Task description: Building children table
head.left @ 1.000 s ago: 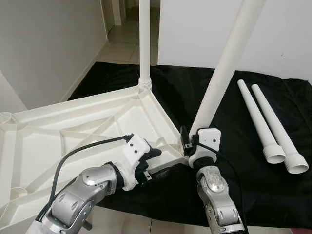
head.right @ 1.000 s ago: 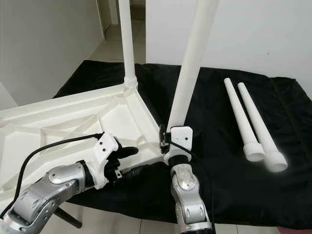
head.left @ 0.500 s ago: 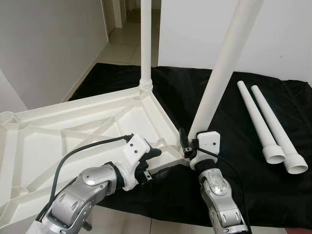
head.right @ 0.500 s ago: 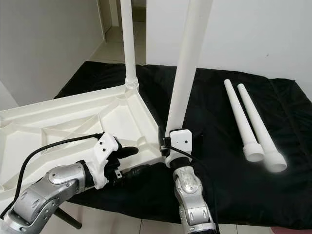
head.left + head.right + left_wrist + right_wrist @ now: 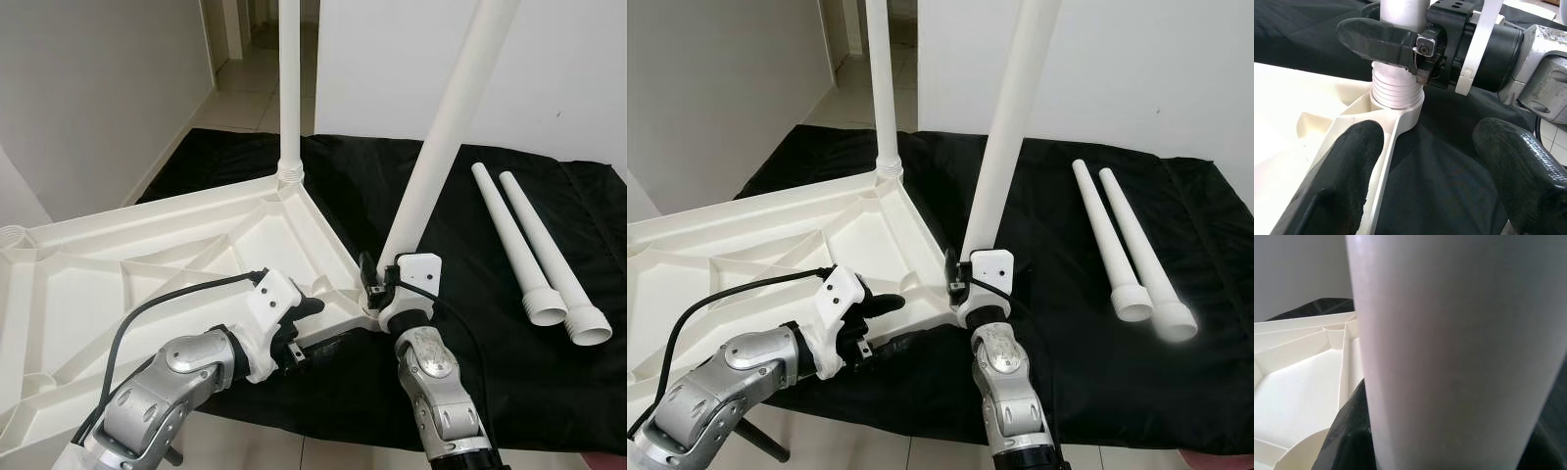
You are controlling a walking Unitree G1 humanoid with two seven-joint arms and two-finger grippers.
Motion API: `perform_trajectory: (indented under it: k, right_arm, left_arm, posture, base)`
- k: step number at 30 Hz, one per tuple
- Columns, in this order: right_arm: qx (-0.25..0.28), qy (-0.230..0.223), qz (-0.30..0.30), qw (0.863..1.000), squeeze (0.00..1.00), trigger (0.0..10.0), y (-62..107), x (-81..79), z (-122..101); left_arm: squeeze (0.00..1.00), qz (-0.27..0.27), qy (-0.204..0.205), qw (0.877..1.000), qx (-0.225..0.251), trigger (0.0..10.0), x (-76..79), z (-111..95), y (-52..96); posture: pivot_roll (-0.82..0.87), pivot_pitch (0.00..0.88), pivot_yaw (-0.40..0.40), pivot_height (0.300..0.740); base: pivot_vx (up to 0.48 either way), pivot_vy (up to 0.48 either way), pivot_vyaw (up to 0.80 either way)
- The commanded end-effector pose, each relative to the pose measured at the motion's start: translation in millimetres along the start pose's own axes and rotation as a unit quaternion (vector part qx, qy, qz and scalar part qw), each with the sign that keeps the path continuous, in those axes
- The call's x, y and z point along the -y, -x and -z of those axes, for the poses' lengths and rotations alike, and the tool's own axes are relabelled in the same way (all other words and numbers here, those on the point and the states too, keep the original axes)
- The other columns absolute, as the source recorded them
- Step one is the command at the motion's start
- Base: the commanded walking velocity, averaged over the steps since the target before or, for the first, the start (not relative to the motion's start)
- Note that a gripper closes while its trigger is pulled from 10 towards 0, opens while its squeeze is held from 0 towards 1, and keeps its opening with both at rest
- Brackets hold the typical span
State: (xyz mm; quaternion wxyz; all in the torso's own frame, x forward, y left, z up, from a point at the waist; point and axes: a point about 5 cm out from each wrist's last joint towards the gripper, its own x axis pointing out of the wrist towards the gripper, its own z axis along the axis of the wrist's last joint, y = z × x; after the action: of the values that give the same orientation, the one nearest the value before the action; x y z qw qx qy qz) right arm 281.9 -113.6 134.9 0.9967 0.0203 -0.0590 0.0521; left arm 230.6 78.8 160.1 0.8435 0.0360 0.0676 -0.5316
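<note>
— What do we have in the left eye view?

— We see the white tabletop lying upside down, ribs up, partly on a black cloth. One fitted leg stands upright at the far corner socket. Our right end effector is at the near corner, pinching the base of a second leg that leans to the right as it rises. Our left end effector sits at the tabletop's near edge, just left of that corner.

— And the right eye view?

— The same scene. Two spare legs lie side by side on the cloth, well apart from the tabletop, wide ends toward us.

— The left wrist view?

— We look along our left end effector's two black fingers, which are spread: one lies over the tabletop's rim, the other hangs above the black cloth. Beyond them the leg's ribbed end sits in the corner socket, and a black finger of the right end effector presses against the leg just above the ribs.

— The right wrist view?

— The gripped leg runs straight up close to the lens, with black finger against it at its side. Behind it we make out the tabletop's ribbed underside.
</note>
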Motion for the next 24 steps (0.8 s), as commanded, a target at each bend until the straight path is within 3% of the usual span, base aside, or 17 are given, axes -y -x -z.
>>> perform_trajectory:
  k: [1,5,9,13,15,24]
  right_arm:
    - [-0.048,-0.001,0.020,0.999,0.00,10.0,6.8,3.9,19]
    - [-0.029,-0.006,0.075,0.997,0.00,10.0,11.2,4.9,16]
    - [-0.032,-0.014,0.083,0.996,0.00,10.0,12.3,3.8,18]
    - [-0.027,0.002,0.161,0.987,0.00,10.0,11.9,29.0,15]
    - [-0.028,0.005,0.177,0.984,0.00,10.0,12.6,33.7,15]
    - [-0.034,0.016,0.200,0.979,0.00,10.0,12.8,38.6,18]
  left_arm:
    - [0.00,-0.005,-0.010,1.000,0.003,10.0,-2.4,-3,0.2]
    - [0.00,-0.006,-0.009,1.000,0.004,10.0,-2.5,-3,-0.1]
    - [0.00,-0.006,-0.009,1.000,0.004,10.0,-2.7,-3,0.2]
    - [0.00,-0.006,-0.009,1.000,0.003,10.0,-2.9,-3,1.2]
    - [0.00,-0.006,-0.009,1.000,0.002,10.0,-2.9,-3,1.3]
    - [0.00,-0.003,-0.011,1.000,0.002,10.0,-3.2,-4,0.9]
  posture:
    - [-0.05,0.044,0.035,0.740]
    - [-0.05,0.044,0.031,0.740]
    - [-0.05,0.044,0.032,0.740]
    - [-0.05,0.043,0.035,0.740]
    - [-0.05,0.043,0.035,0.740]
    - [-0.05,0.040,0.044,0.740]
  base:
    - [0.000,0.000,0.00]
    - [0.000,0.000,0.00]
    - [0.000,0.000,0.00]
    - [0.000,0.000,0.00]
    - [0.000,0.000,0.00]
    - [0.000,0.000,0.00]
